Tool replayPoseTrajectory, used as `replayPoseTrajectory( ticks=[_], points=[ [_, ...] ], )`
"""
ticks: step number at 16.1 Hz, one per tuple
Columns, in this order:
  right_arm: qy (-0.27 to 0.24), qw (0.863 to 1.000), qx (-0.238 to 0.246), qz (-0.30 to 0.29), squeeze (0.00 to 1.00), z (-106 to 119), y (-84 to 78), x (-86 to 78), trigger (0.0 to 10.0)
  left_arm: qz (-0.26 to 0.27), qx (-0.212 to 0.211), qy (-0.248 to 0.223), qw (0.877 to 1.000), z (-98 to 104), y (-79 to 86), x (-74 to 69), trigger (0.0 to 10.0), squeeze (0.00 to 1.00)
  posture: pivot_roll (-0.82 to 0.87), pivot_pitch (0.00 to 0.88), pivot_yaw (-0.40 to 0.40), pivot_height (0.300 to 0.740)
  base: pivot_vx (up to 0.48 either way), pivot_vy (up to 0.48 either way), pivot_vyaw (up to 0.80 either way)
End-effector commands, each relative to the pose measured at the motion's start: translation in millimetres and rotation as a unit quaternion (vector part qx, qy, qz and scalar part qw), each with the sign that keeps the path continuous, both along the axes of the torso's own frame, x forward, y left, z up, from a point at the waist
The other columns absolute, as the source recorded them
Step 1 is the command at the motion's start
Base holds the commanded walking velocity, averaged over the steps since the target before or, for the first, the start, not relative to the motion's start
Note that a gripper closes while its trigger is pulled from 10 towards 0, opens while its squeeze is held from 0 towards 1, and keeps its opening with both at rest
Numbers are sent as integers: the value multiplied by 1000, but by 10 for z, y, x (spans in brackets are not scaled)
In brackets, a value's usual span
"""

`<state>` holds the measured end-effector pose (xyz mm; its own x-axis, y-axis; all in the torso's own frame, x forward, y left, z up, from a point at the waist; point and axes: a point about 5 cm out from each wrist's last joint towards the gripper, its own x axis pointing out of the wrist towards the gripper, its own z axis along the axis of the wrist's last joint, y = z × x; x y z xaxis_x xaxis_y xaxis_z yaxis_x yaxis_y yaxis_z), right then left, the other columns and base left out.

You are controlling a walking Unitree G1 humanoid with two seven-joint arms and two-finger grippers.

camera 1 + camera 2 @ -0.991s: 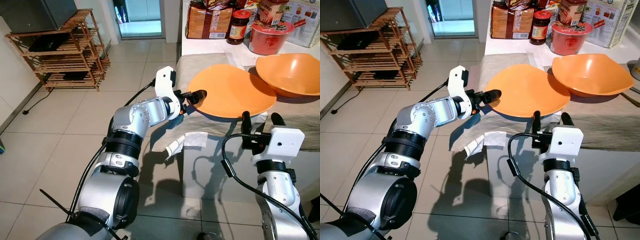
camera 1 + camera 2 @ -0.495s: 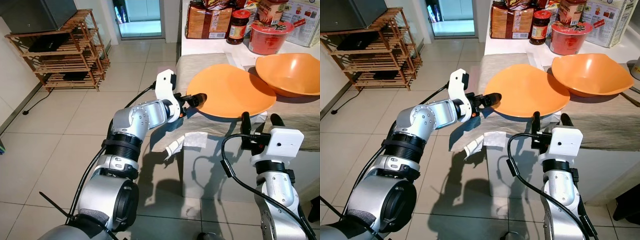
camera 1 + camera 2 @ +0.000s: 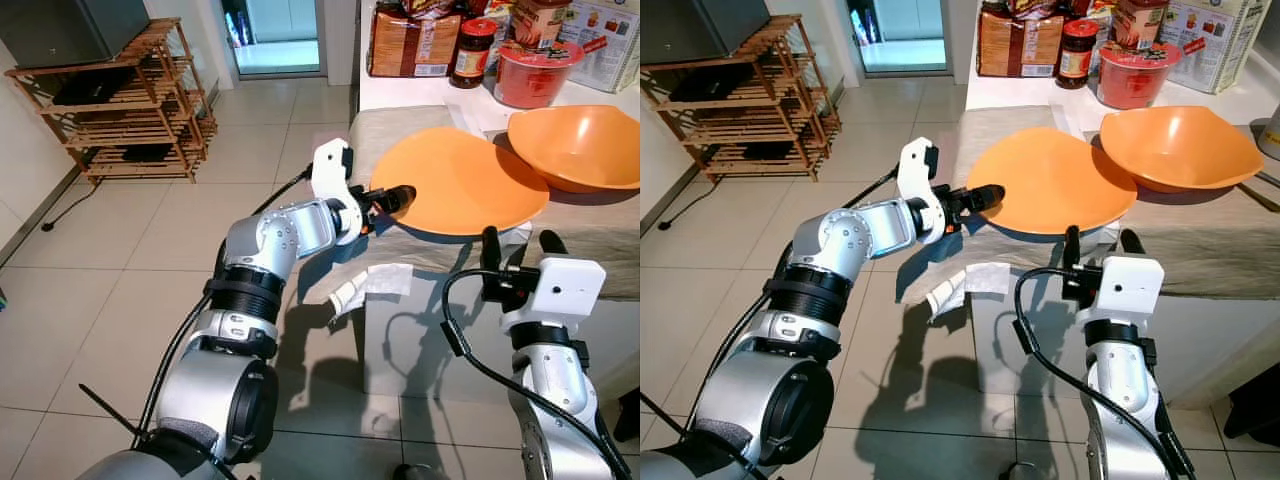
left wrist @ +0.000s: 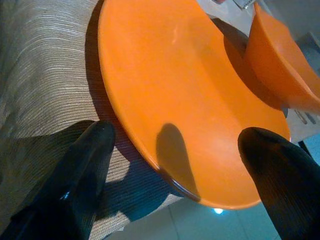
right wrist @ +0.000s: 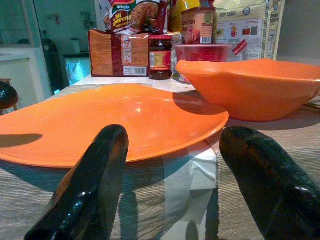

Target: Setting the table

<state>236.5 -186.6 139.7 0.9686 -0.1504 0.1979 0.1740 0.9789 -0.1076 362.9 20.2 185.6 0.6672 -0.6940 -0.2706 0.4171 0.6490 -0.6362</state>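
Left wrist view — shallow orange plate (image 4: 190,100)

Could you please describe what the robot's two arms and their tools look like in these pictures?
Both arms are silver metal with black ribbed joint bands and loose black cables. Each wrist carries a white boxy housing. The left tool and right tool each have two long, rounded, glossy black fingers; the left wrist also shows a small orange mark.

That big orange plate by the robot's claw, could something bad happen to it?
Maybe. The orange plate lies near the table edge, so a bump from the open left claw at its rim might tip it to the tiled floor. Its far side tucks under the orange bowl, so pulling the plate could drag or rock that bowl. The grey table runner underneath might also slide along with it.
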Motion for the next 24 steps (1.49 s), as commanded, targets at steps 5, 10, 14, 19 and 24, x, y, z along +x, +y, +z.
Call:
replayPoseTrajectory(
  ticks=[5, 10, 14, 19, 24],
  points=[
    [-3, 1000, 4, 0, 0, 22, 37, -15, 10000, -29, -34, 10, 999, 50, -361, -97, 10000, 0, -135, 48, 116, 740, 0, 0, 0],
    [-3, 1000, 5, -1, 0, 19, 44, -11, 10000, -57, -24, 9, 998, 33, -481, -167, 10000, 0, -137, 48, 119, 740, 0, 0, 0],
    [-3, 1000, 6, -2, 0, 8, 52, -7, 10000, -70, -15, 16, 997, -13, -540, -209, 10000, 0, -134, 43, 122, 740, 0, 0, 0],
    [-7, 1000, 7, -1, 0, 20, 61, 7, 10000, -78, -19, -8, 997, 13, -593, -205, 10000, 0, -135, 38, 123, 740, 0, 0, 0],
    [-6, 1000, 8, 2, 0, 19, 68, -15, 10000, -38, 5, -71, 997, 21, -433, -25, 10000, 0, -138, 51, 121, 740, 0, 0, 0]
  ],
)
